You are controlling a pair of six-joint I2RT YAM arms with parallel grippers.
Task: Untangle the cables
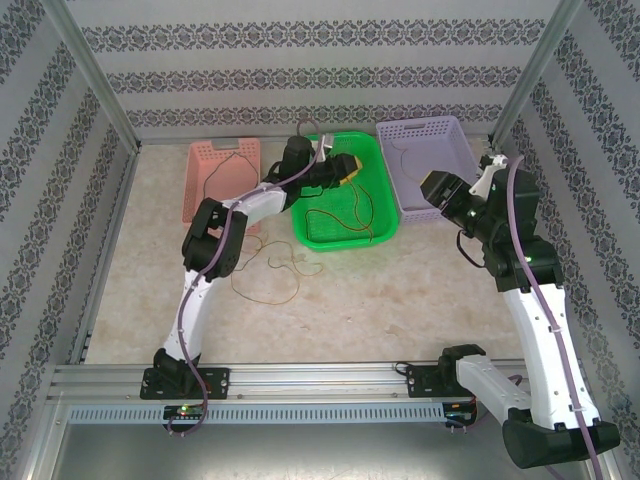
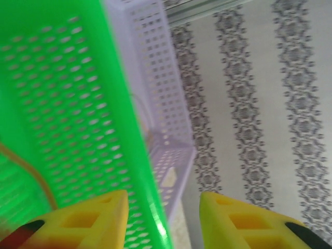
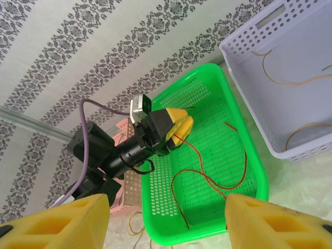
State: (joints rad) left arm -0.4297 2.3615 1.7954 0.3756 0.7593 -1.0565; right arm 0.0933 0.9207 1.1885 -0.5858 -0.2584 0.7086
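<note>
The cables (image 1: 345,218) look thin, light and limp, likely to slip and snag, so a free end or open loop seems the best place to pinch. Red and orange ones lie in the green basket (image 1: 378,150) at frame centre; others loop on the table (image 1: 420,290) lower left of it. Over that basket the left hand (image 1: 350,168) is released, its fingers apart with nothing between them. The right hand (image 3: 166,199) is spread wide and empty.

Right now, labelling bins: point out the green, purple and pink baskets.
green basket (image 3: 203,106), right wrist view, mesh floor.
purple basket (image 1: 440,150), top external view, floor.
pink basket (image 1: 205,190), top external view, left floor.
</note>
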